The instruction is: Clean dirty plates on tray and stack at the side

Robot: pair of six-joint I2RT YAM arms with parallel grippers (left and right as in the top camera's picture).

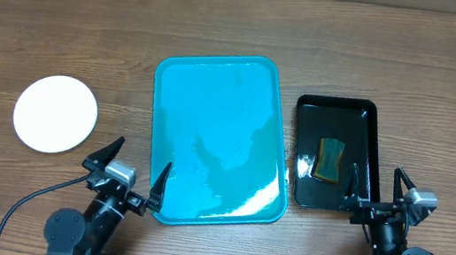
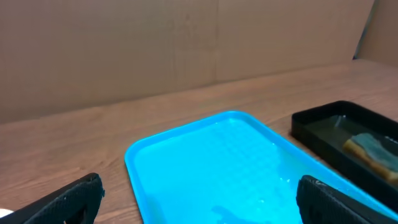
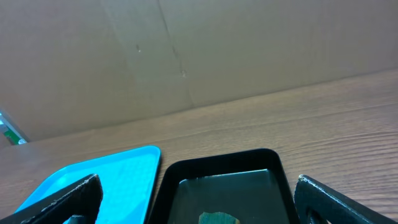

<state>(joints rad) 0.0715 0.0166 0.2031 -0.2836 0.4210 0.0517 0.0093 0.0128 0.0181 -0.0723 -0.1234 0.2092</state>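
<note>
The turquoise tray (image 1: 220, 117) lies in the middle of the table with only a wet sheen on it. A round white plate (image 1: 56, 113) rests on the wood to its left; from above I see only this top disc. My left gripper (image 1: 144, 153) hovers open at the tray's near left corner, one finger over the wood and one over the tray (image 2: 217, 162). My right gripper (image 1: 376, 171) is open at the near end of the black tray, holding nothing. Both grippers (image 2: 199, 199) (image 3: 198, 199) show wide-apart jaws in their wrist views.
A smaller glossy black tray (image 1: 337, 112) sits right of the turquoise one, holding liquid and a yellow-green sponge (image 1: 330, 159). The sponge (image 2: 372, 149) and black tray (image 3: 217, 160) also show in the wrist views. A cardboard wall stands behind the table.
</note>
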